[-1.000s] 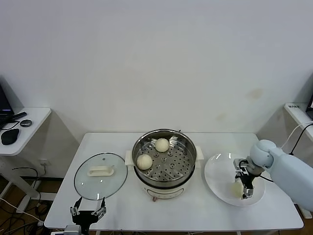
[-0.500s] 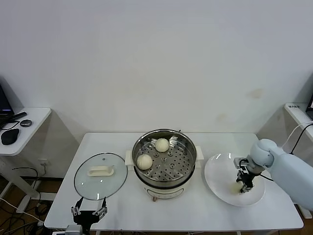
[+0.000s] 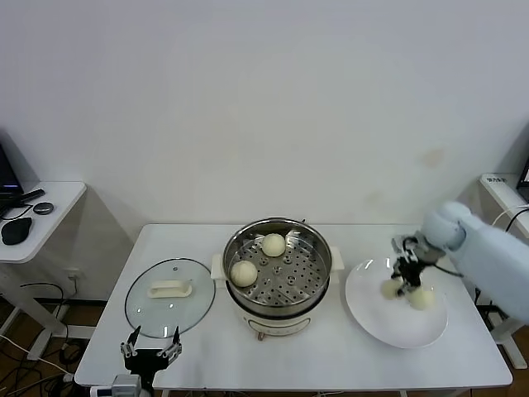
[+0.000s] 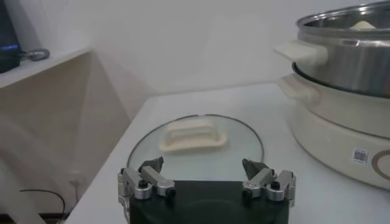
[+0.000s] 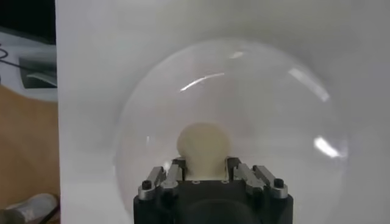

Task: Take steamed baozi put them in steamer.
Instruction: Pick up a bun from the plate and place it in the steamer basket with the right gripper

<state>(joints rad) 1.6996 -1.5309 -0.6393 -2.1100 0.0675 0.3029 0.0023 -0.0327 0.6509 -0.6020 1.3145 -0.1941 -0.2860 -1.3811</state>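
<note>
Right gripper (image 3: pixel 403 279) now raised off the white plate (image 3: pixel 372 310) and shifted toward the far side, no longer low over the near part. Jaws, wide a second ago, now closed on one baozi (image 5: pixel 203 146), lifted clear of the plate surface. A second baozi (image 3: pixel 422 298), earlier hidden under the gripper, now exposed just beside it on the plate. Right arm drawn up and back accordingly.

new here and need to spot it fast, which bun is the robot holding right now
Look at the white plate on the table, to the right of the steamer. Over it the right gripper is shut on a pale baozi, lifted clear. The other two buns sit on the steamer's perforated tray, untouched.
</note>
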